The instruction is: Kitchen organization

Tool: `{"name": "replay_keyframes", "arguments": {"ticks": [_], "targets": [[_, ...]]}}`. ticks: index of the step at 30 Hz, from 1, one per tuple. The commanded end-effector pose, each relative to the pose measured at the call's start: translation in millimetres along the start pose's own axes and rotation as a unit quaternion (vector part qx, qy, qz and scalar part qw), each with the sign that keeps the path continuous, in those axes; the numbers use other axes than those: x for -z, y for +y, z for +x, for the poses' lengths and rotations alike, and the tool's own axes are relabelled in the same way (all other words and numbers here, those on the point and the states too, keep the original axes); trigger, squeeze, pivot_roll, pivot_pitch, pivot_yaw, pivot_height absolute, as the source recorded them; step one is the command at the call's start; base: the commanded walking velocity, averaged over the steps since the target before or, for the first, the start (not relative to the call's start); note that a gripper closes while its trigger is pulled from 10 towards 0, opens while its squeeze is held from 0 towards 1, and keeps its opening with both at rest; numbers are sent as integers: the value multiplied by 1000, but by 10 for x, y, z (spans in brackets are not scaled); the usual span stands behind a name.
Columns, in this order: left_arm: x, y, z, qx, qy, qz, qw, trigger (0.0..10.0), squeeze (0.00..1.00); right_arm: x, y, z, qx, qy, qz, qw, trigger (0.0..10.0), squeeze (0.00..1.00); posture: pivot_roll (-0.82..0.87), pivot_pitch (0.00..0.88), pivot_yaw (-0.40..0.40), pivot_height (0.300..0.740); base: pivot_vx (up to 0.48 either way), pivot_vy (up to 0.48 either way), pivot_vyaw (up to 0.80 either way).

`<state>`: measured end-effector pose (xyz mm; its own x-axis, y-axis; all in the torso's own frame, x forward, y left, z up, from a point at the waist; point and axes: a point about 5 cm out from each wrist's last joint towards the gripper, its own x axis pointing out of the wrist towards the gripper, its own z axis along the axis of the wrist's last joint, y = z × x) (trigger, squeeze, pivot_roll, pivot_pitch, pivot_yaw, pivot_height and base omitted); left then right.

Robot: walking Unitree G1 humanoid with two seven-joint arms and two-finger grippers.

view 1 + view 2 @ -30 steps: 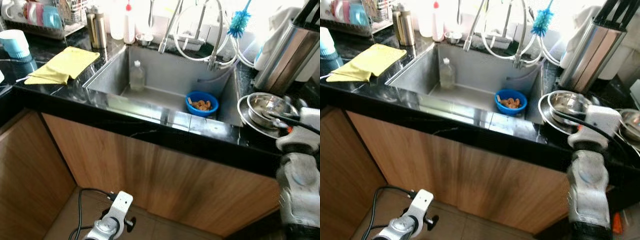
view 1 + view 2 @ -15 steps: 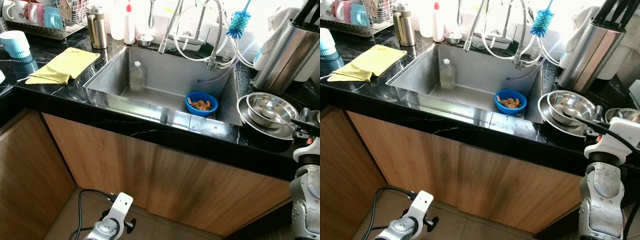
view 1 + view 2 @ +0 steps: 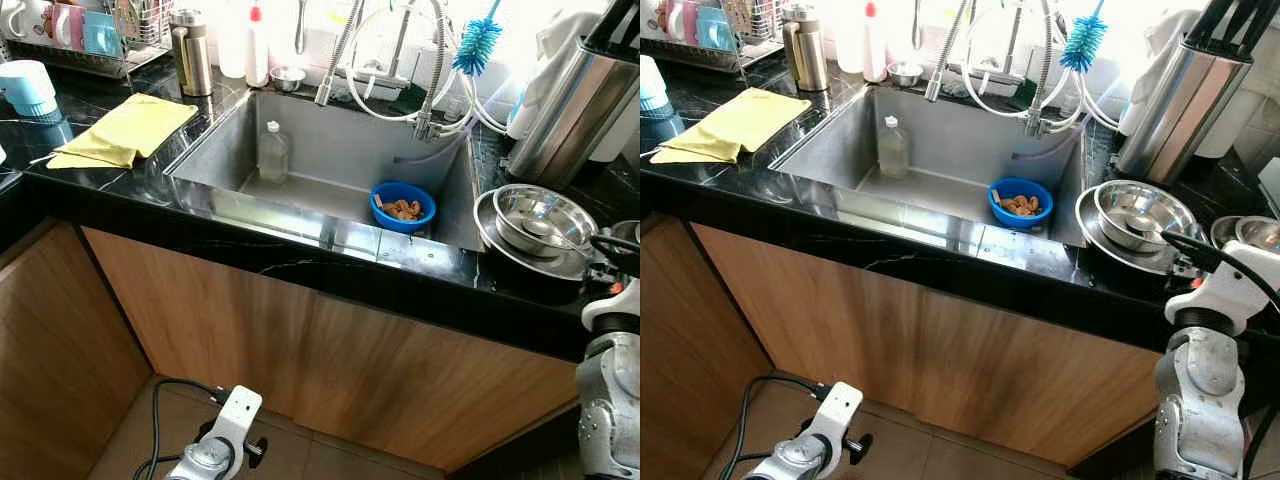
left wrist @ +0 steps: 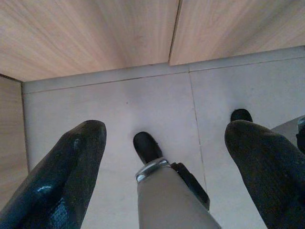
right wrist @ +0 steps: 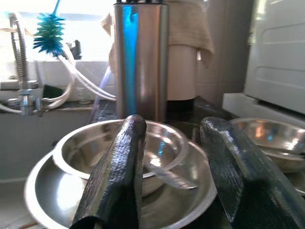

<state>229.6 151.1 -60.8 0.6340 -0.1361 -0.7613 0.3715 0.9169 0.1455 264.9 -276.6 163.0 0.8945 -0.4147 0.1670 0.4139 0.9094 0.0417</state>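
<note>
Withdrawn right gripper [image 5: 174, 167] gapes empty beside steel bowls [image 5: 119, 157].

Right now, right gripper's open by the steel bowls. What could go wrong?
1. The steel bowl is nested loose in a wider steel dish near the sink edge; a push from the right gripper could slide both.
2. A spoon lies inside the bowl and may be knocked out.

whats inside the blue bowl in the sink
The blue bowl sits at the right end of the sink floor and holds a small heap of brownish scraps. What they are is too small to tell, and the bowl's bottom under them is covered.
</note>
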Motion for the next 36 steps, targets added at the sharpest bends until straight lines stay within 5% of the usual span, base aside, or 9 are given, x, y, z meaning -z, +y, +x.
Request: {"name": "replay_keyframes", "arguments": {"ticks": [1,7,8,14,15,36], "targets": [[50,-49,-3,7,9,-2,1000,10000,0,18,11,11,-3,9,4,1000,10000,0,139,67,-128,740,0,0,0],[42,-60,0,7,8,-2,1000,10000,0,33,-4,13,0,11,6,1000,10000,8,140,68,-129,740,0,0,0],[40,-63,0,8,8,-2,1000,10000,0,30,-10,14,1,10,10,1000,10000,1000,139,68,-129,740,0,0,0],[32,-66,3,8,8,-2,1000,10000,0,26,-87,26,33,8,11,999,10000,1000,142,66,-128,740,0,0,0],[32,-66,3,8,8,-2,1000,10000,0,29,-90,28,33,9,12,999,10000,0,141,63,-127,740,0,0,0],[56,-51,-3,8,12,0,1000,10000,0,188,-41,54,14,45,7,999,10000,0,143,61,-127,740,0,0,0]]}}
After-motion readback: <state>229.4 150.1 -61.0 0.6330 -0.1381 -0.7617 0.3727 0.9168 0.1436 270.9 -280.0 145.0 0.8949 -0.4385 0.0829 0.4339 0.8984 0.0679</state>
